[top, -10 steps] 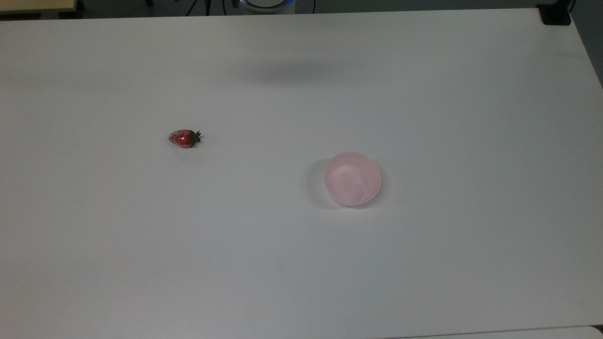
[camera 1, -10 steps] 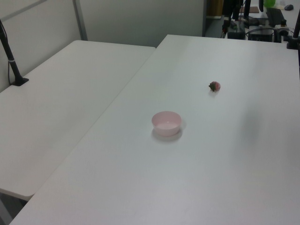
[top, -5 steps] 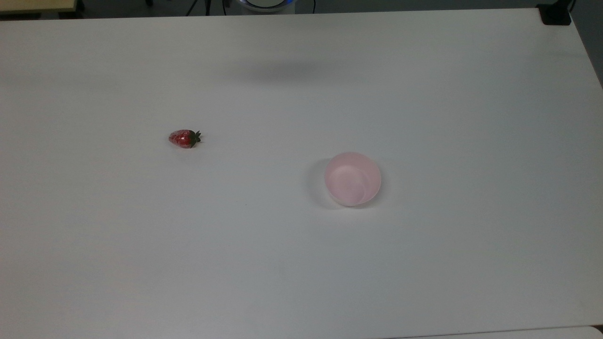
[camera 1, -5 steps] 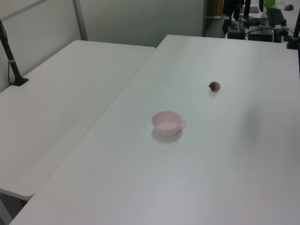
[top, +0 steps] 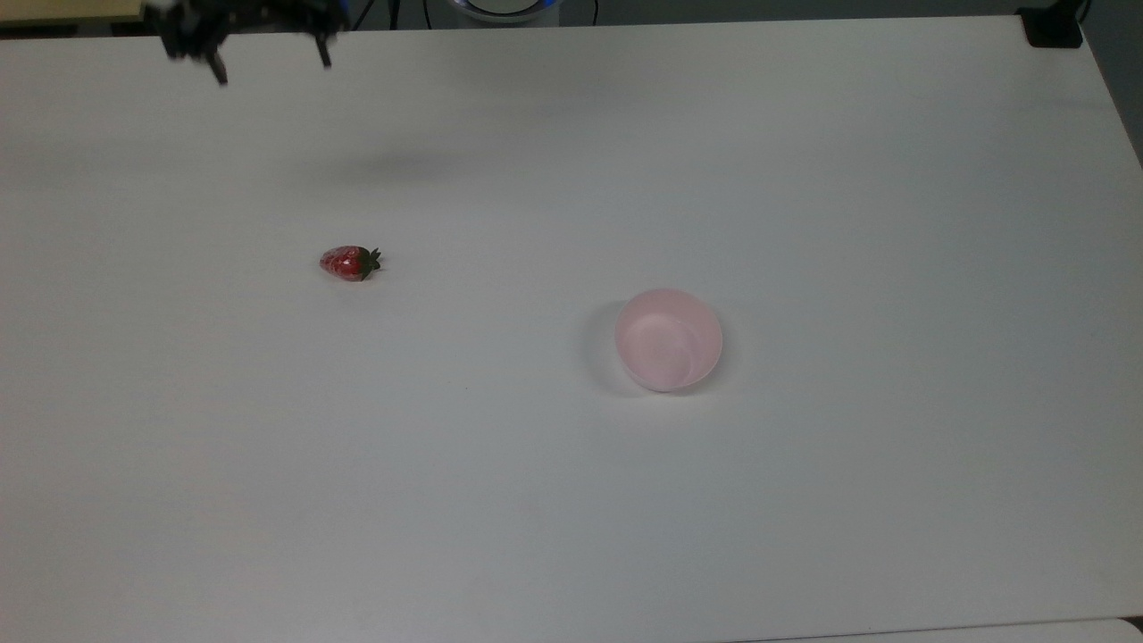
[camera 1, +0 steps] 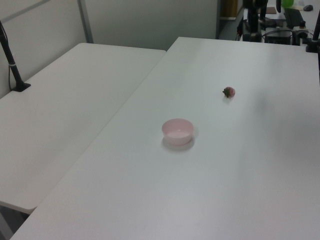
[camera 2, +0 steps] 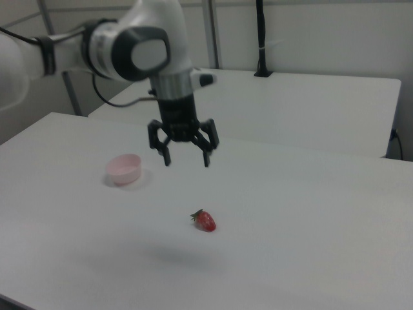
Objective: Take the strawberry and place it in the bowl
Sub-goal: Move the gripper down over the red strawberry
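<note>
The strawberry [top: 349, 263] lies on its side on the white table [top: 571, 500], in the top view's left half, with its green cap turned toward the top view's right. In the right view the strawberry [camera 2: 205, 221] sits near the middle, its cap toward the right view's left. Nothing touches it. No brand, label or writing can be read on any of the things.

The table is plain, smooth and matte. In the left view a second white table [camera 1: 60, 130] stands edge to edge with it on the left view's left, with pale wall panels behind.

The bowl [top: 668, 339] stands upright on the table, well apart from the strawberry, toward the top view's right and a little lower in the picture. It is pale pink and holds nothing. In the left view the bowl [camera 1: 177, 131] is nearer the camera than the strawberry [camera 1: 229, 92].

The gripper [camera 2: 186, 159] hangs above the table in the right view, pointing down, between the bowl [camera 2: 123, 169] and the strawberry and higher than both. Its two fingers are spread wide and hold nothing. In the top view the gripper [top: 268, 71] shows at the upper left edge.
</note>
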Robot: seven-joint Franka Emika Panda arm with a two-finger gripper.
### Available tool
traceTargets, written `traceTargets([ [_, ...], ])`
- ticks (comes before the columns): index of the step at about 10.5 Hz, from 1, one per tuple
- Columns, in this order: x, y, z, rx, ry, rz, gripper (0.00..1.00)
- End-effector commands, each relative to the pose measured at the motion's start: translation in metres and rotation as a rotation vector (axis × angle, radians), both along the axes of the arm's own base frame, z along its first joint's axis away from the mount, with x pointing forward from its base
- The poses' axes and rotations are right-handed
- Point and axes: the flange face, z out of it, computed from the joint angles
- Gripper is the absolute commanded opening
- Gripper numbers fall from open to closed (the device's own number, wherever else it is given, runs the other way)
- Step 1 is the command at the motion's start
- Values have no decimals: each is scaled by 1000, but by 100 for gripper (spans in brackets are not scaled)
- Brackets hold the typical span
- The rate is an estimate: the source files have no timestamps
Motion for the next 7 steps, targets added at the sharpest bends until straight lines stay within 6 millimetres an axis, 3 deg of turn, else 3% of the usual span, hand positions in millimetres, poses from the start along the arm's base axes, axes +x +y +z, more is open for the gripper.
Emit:
traceTargets([
  [1,33,-18,-80,-38,3,-127,100],
  [5,36,-7,-171,-47,-64,-445,100],
  [7,44,3,-193,-40,-70,-460,100],
])
